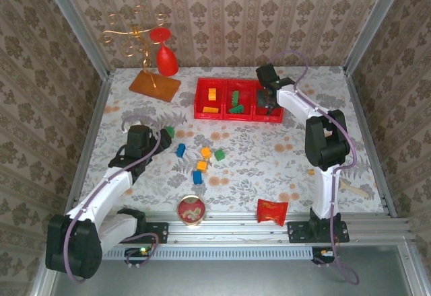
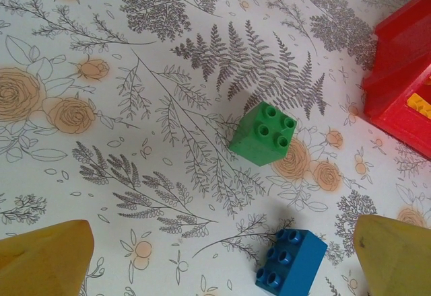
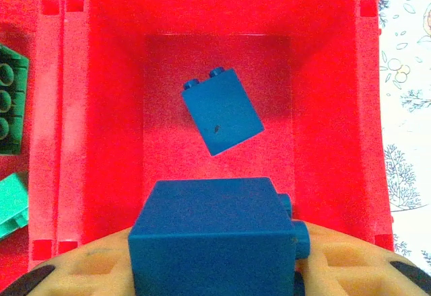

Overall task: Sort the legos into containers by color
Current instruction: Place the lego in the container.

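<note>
The three joined red containers stand at the back; the left one holds yellow legos, the middle one green legos. My right gripper hangs over the right bin, shut on a blue lego. Another blue lego lies on that bin's floor. My left gripper is open above the table, its fingers wide apart. A green lego lies ahead of it and a blue lego sits between the fingers, nearer the right one. Several more legos are scattered mid-table.
A gold wire stand on an orange base and a red ornament occupy the back left. A round red-gold tin and a red packet lie near the front edge. A wooden piece lies at the right.
</note>
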`<state>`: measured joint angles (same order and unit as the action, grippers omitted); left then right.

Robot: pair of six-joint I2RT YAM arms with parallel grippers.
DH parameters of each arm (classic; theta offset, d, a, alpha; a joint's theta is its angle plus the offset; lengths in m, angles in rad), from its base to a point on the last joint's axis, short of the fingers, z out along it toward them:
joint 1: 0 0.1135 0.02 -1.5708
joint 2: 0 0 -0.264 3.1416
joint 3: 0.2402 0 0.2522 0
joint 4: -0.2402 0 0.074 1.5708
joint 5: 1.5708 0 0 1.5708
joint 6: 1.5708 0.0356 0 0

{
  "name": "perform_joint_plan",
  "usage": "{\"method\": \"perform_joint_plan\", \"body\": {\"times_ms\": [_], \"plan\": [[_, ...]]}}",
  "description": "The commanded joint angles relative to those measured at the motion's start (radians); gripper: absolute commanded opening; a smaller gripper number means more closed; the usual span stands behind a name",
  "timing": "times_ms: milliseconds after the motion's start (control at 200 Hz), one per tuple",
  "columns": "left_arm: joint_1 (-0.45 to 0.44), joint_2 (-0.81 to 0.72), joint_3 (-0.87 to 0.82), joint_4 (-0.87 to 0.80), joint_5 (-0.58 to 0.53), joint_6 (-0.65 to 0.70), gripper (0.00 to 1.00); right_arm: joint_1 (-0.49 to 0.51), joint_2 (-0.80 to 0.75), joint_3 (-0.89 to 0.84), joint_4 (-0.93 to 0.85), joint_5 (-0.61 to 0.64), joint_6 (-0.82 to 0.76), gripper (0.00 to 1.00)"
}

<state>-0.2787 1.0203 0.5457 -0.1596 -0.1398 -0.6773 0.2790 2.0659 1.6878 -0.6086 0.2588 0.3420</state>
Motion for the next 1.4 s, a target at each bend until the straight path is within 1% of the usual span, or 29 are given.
{"method": "perform_joint_plan", "body": {"times_ms": [0, 565, 680, 855, 1035, 1195, 1395], "plan": [[0.01, 0.008, 0.033, 0.014, 0.019, 0.028, 1.0, -0.003, 0.021, 0.025, -0.013, 0.033, -0.013, 0.35], [0.01, 0.013, 0.043, -0.004, 0.033, 0.036, 1.0, -0.004, 0.008, 0.021, -0.018, 0.047, -0.015, 0.56], [0.009, 0.009, 0.044, -0.006, 0.033, 0.036, 1.0, -0.004, 0.0, 0.022, -0.02, 0.048, -0.017, 0.59], [0.01, 0.006, 0.043, -0.009, 0.032, 0.036, 1.0, -0.004, -0.025, 0.012, -0.025, 0.048, -0.013, 0.59], [0.009, 0.006, 0.043, -0.007, 0.032, 0.036, 1.0, -0.001, -0.095, -0.041, -0.023, 0.042, 0.008, 0.6], [0.01, 0.004, 0.039, -0.008, 0.032, 0.035, 1.0, 0.008, -0.189, -0.12, -0.026, 0.04, 0.046, 0.62], [0.01, 0.005, 0.042, -0.003, 0.027, 0.038, 1.0, 0.053, -0.326, -0.253, -0.026, 0.046, 0.115, 0.66]]}}
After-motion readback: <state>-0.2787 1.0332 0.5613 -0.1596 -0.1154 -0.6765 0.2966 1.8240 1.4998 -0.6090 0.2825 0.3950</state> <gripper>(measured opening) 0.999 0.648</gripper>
